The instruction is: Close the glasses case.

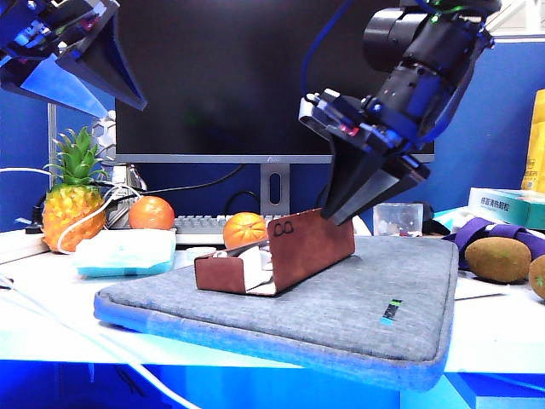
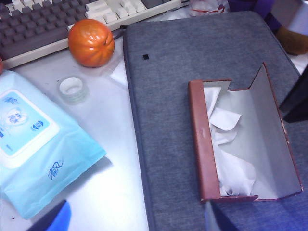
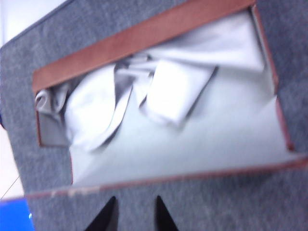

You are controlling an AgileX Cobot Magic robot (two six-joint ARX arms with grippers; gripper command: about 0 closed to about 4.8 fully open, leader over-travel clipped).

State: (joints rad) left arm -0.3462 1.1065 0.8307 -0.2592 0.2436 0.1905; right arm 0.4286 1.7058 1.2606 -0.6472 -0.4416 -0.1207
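Long reddish-brown suede-like glasses case point(image 1: 277, 254) open on a grey felt pad point(image 1: 358, 315) atop the white counter point(image 1: 494, 332); flap lid raised at a slant, small black glasses logo on its outer face, pale lining and crumpled white cloth point(image 2: 226, 144) inside. Right end effector point(image 1: 339, 217) slightly open, tips at the flap's upper edge. Left end effector point(image 1: 128, 98) raised high at the left, partly open. Behind: orange point(image 1: 245, 230), pineapple point(image 1: 73, 200), keyboard point(image 1: 200, 228), dark monitor point(image 1: 221, 77), blue wall
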